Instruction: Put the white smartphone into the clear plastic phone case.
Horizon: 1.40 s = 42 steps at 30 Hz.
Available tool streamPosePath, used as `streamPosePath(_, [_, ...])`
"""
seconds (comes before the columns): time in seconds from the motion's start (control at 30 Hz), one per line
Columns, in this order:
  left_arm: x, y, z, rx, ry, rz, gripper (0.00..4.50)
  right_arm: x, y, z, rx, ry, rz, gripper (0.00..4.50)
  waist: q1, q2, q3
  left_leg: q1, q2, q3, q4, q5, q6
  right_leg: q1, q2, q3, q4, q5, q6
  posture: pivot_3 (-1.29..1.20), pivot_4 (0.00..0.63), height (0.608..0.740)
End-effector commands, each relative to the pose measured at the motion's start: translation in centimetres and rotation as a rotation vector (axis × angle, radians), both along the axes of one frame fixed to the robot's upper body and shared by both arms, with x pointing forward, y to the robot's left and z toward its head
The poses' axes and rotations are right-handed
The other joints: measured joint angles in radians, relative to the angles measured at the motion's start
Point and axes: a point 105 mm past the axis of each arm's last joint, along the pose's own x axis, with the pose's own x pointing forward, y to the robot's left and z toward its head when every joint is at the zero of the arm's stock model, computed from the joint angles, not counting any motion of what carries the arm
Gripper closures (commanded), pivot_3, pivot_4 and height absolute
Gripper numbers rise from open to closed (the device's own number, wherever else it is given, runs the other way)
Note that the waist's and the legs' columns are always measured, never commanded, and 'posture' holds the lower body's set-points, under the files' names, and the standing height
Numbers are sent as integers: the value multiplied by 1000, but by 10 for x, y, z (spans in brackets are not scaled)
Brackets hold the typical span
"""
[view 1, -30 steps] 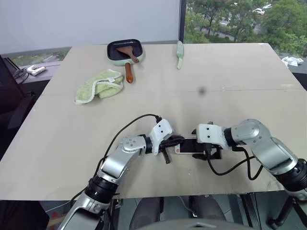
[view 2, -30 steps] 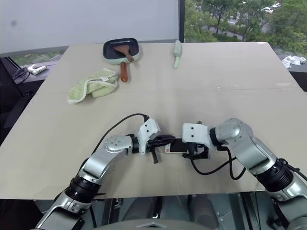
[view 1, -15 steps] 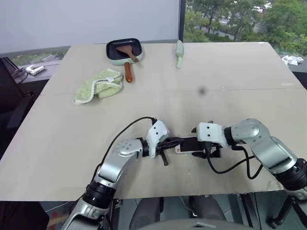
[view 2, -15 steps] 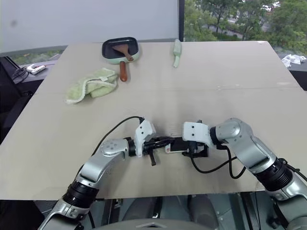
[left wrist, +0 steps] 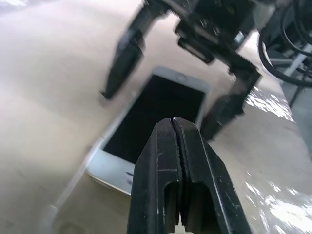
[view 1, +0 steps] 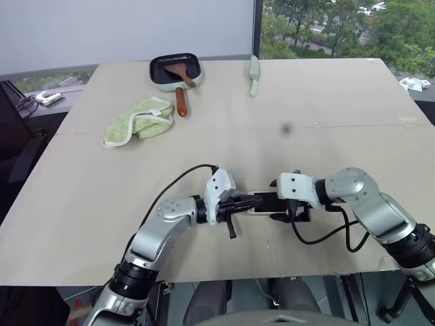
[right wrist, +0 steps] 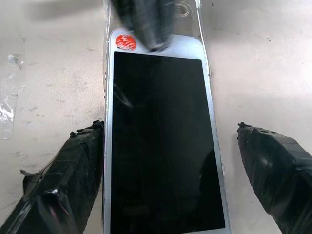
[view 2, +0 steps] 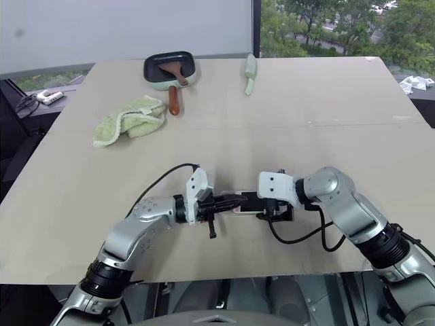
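The white smartphone (right wrist: 158,141) lies screen-up, black glass with a red sticker at its 12 o'clock end. The right gripper (right wrist: 165,170) has its jaws spread wide astride it, one finger touching its edge; the left gripper (left wrist: 176,161) has its jaws pressed shut, empty, over the phone.

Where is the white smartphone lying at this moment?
The white smartphone lies flat on the table near its front edge, screen up, between the left tool, shut at one end, and the open right tool straddling the other end.

1. A white flat rectangular smartphone (right wrist: 158,141) with a black screen lies face up on the beige worktop (right wrist: 48,73).
2. Two black tape-wrapped fingers (right wrist: 63,180) of the right gripper (right wrist: 165,175) stand spread either side of it.
3. One finger touches the phone's long edge.
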Motion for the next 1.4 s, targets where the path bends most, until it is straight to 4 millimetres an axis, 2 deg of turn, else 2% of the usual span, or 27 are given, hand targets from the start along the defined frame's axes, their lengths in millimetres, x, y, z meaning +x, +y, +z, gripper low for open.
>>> streamPosePath(0.03, [-6,-5,3,2,-17,-35,4500,6,2,10,3,-59,6,48,0,0,0,0,0,0,0,0,0,0,0,0,0,0,0,0,150,740])
streamPosePath(0.27, [1,-3,-15,63,5,0,4500,8,2,11,4,-67,7,48,0,0,0,0,0,0,0,0,0,0,0,0,0,0,0,0,150,740])
streamPosePath(0.47, [8,-7,-12,6,15,31,4500,6,1,10,7,-64,4,48,1,0,0,0,0,0,0,0,0,0,0,0,-1,0,0,0,150,740])
streamPosePath(0.7, [12,-5,-25,41,55,64,4500,4,2,14,25,-61,6,48,1,0,0,0,0,0,0,0,0,0,0,0,-1,0,0,0,150,740])
streamPosePath(0.9, [12,-2,-30,52,84,82,4500,-6,2,31,126,-10,-1,48,2,0,0,0,0,-1,0,0,0,0,0,0,-1,0,0,0,150,740])
streamPosePath(1.03, [12,0,-31,62,83,85,4500,-11,-14,55,227,47,-57,48,2,0,0,0,0,-1,0,0,0,0,0,0,-1,0,0,0,150,740])
streamPosePath(1.07, [12,0,-29,54,76,82,4500,-9,-21,58,241,48,-83,430,2,0,0,0,0,-1,0,0,0,1,0,0,-1,0,0,0,150,740])
streamPosePath(1.1, [11,-1,-24,42,68,76,4500,-8,-27,60,250,62,-104,553,2,0,0,0,0,-1,0,0,0,1,0,0,-1,0,0,0,150,740])
streamPosePath(1.17, [10,-1,-13,11,47,65,4500,-7,-42,55,226,83,-145,1269,3,0,0,0,0,-1,0,0,0,1,0,0,-2,0,0,0,150,740])
streamPosePath(1.27, [5,4,8,-31,5,48,4500,-2,-68,37,128,93,-217,2816,-1,0,1,-1,1,-1,-1,0,0,0,0,-1,-3,0,0,0,150,740])
streamPosePath(1.37, [6,12,16,-3,-33,61,4500,5,-80,25,36,76,-236,4275,-1,4,5,-2,1,0,-2,0,0,-1,0,0,-4,0,0,0,150,740])
streamPosePath(1.4, [6,15,18,1,-40,68,4500,6,-82,23,17,70,-234,4396,-1,4,6,-2,1,1,-2,0,0,-1,0,0,-4,0,0,0,150,740])
